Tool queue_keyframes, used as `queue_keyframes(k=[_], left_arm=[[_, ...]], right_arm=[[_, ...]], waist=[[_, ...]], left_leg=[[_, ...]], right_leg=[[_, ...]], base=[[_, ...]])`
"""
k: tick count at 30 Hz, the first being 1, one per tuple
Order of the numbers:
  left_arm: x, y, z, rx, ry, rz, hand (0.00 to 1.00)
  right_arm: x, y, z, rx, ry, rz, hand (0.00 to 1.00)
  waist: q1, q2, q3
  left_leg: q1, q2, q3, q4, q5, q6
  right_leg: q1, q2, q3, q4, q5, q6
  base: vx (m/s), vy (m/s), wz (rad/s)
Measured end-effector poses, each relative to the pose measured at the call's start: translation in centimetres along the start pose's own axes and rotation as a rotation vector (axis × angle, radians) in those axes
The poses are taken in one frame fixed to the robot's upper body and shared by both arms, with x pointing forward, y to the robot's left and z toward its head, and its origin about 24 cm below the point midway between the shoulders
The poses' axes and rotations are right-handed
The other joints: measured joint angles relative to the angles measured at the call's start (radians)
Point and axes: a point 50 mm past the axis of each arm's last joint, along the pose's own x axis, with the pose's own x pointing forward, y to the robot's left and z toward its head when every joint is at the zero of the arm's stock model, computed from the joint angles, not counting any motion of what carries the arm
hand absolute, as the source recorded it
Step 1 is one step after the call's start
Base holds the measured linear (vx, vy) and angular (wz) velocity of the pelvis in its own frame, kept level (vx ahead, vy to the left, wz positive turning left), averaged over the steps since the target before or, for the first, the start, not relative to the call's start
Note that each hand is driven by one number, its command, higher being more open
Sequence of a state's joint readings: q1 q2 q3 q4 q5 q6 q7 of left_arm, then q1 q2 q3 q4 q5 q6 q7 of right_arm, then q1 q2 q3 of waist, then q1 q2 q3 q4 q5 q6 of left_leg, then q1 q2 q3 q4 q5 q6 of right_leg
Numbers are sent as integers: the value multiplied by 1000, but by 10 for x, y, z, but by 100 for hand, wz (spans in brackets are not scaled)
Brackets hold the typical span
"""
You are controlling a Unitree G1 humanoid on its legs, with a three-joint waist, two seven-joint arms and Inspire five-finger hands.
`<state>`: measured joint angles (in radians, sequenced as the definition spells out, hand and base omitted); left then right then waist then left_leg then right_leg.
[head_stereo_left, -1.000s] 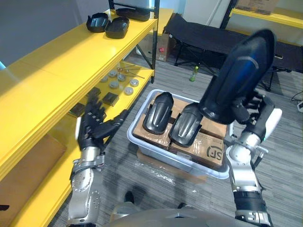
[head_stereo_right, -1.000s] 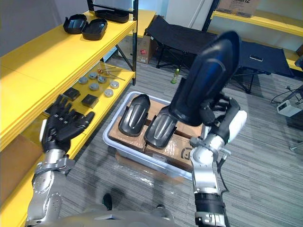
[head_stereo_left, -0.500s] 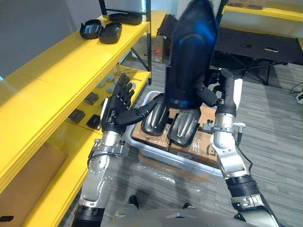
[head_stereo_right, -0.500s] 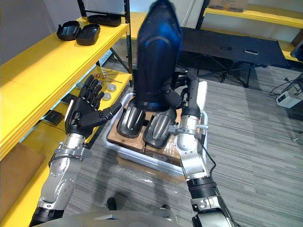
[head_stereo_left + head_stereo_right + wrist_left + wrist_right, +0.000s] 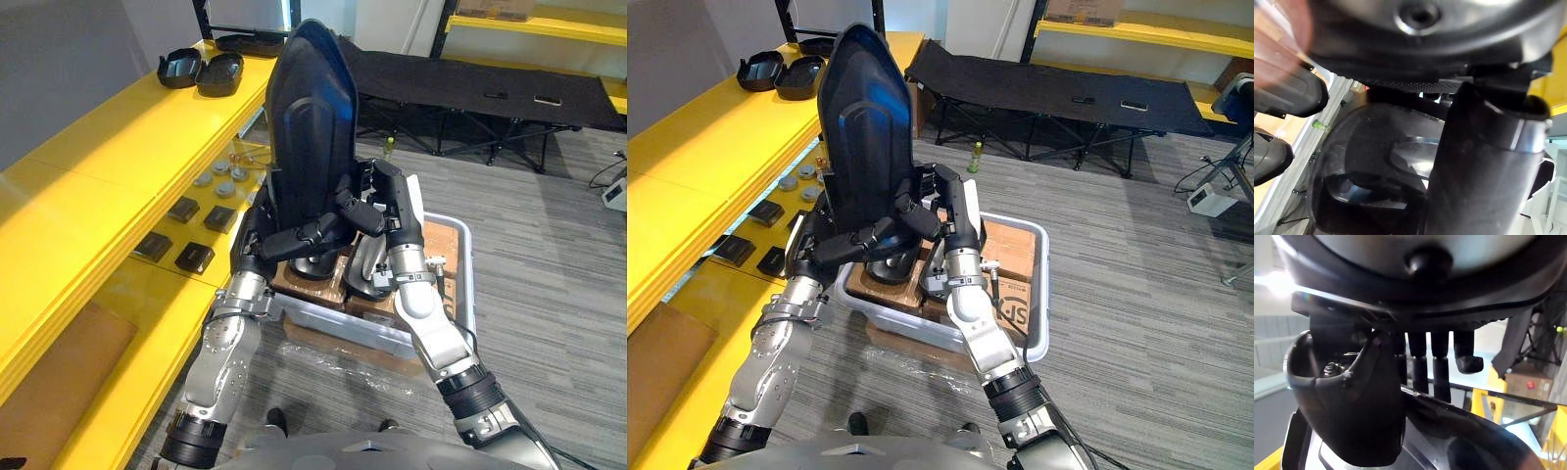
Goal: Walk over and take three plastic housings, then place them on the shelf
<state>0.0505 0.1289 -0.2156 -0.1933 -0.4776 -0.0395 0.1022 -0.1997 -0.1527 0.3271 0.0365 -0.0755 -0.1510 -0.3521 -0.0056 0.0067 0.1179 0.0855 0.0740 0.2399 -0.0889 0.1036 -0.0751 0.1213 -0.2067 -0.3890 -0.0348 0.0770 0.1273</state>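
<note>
The tall housing, a long black plastic shell, stood upright in the air straight above the near left corner of the bin, its narrow tip pointing up. The right hand had hold of its lower end; the left hand was there too, still open. The left hand reached in from the bin's left side, and its thumb was stretched across the front of the shell near the bottom edge; in the left wrist view the thumb lay pressed against the glossy surface. The right hand gripped the same end from the side nearer the bin's middle. In the right wrist view its fingers were hooked over the shell's rim and the thumb was clamped on the face.

Inside the bin, two more housings lay side by side on cardboard boxes, mostly hidden behind the hands. The bin itself sat on a grey striped floor.

To the left of the bin ran the yellow shelf. On its top board, well beyond the bin, lay other housings, hollow sides up. On the lower board, level with the bin, sat small metal discs and flat black blocks. Behind the bin stood a black folding cot, with a green bottle on the floor between them.
</note>
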Motion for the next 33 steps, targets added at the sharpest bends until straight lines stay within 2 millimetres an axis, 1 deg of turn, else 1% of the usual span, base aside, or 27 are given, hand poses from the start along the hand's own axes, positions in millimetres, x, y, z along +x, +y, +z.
queue_keyframes(k=[6, 7, 8, 10, 13, 15, 20, 22, 26, 30, 33], left_arm=[[0, 1, -6, -105, 31, 20, 100], [1, 2, -8, -150, 44, 28, 0], [1, 3, -10, -176, 50, 33, 0], [0, 6, -16, -301, 83, 55, 0], [-1, 10, -21, -379, 103, 69, 0], [-1, 10, -22, -386, 104, 65, 0], [-1, 12, -25, -396, 108, 55, 0], [-2, 13, -27, -417, 111, 52, 0], [-2, 16, -29, -411, 99, 70, 0], [-2, 17, -28, -406, 89, 72, 0], [-2, 17, -26, -367, 66, 73, 0]], right_arm=[[-8, 6, -6, 55, 45, 40, 0], [-9, 7, -7, 55, 49, 46, 0], [-9, 7, -8, 55, 50, 49, 0], [-10, 9, -7, 57, 50, 60, 0], [-10, 12, -7, 63, 43, 70, 0], [-11, 14, -6, 71, 42, 69, 0], [-15, 15, -4, 91, 17, 74, 0], [-20, 19, -1, 114, -5, 82, 0], [-24, 25, -2, 143, 14, 80, 0], [-25, 28, -1, 163, 17, 73, 0], [-25, 28, -1, 164, 18, 72, 0]], waist=[[-3, 0, -26], [-5, 0, -26], [-6, 0, -26], [-7, -1, -27], [-12, -4, -29], [-14, -7, -32], [-23, -25, -47], [-26, -28, -51], [-25, -35, -61], [-25, -39, -64], [-25, -43, -66]], left_leg=[[0, -1, -1, 0, 4, 0], [1, -1, -1, 0, 4, 0], [1, -1, -1, 0, 4, 0], [3, -1, -1, 0, 4, 0], [6, -1, 0, 0, 4, 0], [6, 0, 0, 0, 4, -1], [5, 0, 1, 0, 3, -2], [6, 1, 3, 0, 3, -3], [7, 3, 4, 0, 2, -4], [8, 2, 6, 0, 2, -4], [9, 3, 6, 0, 2, -4]], right_leg=[[0, 0, 5, -4, 0, 0], [0, 0, 5, -4, 0, -1], [0, 0, 5, -4, 0, -1], [-1, 0, 5, -3, 0, -1], [-3, 1, 5, -3, -4, -7], [-3, 1, 5, -3, -5, -10], [-4, 1, 5, -3, -6, -12], [-5, 2, 6, -3, -4, -8], [-3, 4, 5, -3, -5, -9], [-2, 3, 5, -3, -6, -11], [-1, 3, 5, -3, -9, -16]], base=[[5, 1, 0], [0, 0, 0], [0, 0, 0], [0, 0, 0], [0, 0, 0], [0, 0, 0], [0, 0, 0], [0, 0, 0], [0, 0, 0], [0, 0, 0], [0, 0, 0]])
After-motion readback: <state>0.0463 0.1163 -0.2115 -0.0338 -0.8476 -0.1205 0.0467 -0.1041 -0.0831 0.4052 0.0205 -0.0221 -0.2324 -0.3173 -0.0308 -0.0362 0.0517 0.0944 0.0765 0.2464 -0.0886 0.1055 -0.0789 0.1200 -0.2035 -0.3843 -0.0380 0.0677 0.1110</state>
